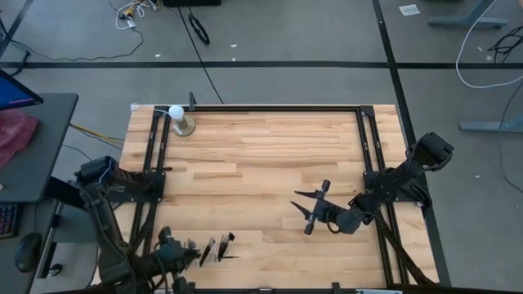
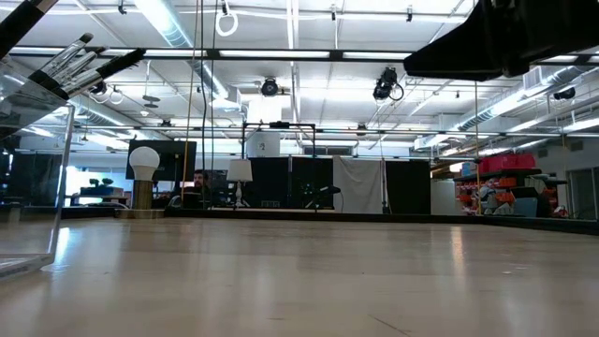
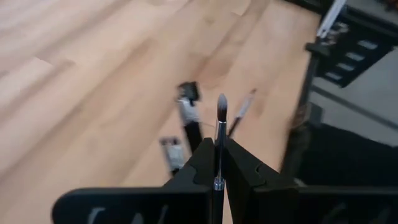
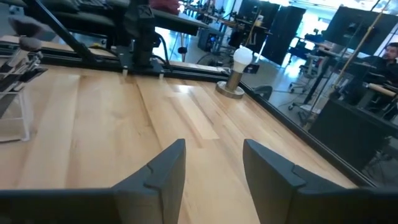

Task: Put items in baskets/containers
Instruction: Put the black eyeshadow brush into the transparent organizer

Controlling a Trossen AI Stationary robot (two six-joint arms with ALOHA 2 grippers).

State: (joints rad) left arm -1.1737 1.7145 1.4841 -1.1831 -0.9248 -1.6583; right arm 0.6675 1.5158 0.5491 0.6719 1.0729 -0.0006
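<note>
The left gripper (image 3: 219, 163) is closed on one makeup brush (image 3: 221, 134): the thin shaft is clamped betw. the two dark fingers (image 3: 199, 165), and the dark bristle tip with pale end sticks out past the fingertips, approx. upright. In the high view this gripper (image 1: 173, 249) sits low at the table's near edge, on the left side.

Just ahead of the fingertips, in the clear organizer, stand other brushes (image 3: 186, 115), a bit blurred: two w/ silvery ferrules close beneath the held brush, and one thinner standing a little to the side. From above the same brushes (image 1: 219, 247) show as a small dark group just beside the left gripper, toward the table's middle.

The clear organizer (image 4: 15, 93) shows only in part, at the edge of the right wrist view and low view, w/ several brushes standing tilted in it; which compartment they are in I cannot tell.

The right gripper (image 4: 211, 165) waits w/ fingers part open, nothing betw. them, over the right half of the table (image 1: 313, 208), well apart from the left one. Far ahead of it, at the far corner, stands a white ball on a metal stand (image 4: 239, 71).
</note>
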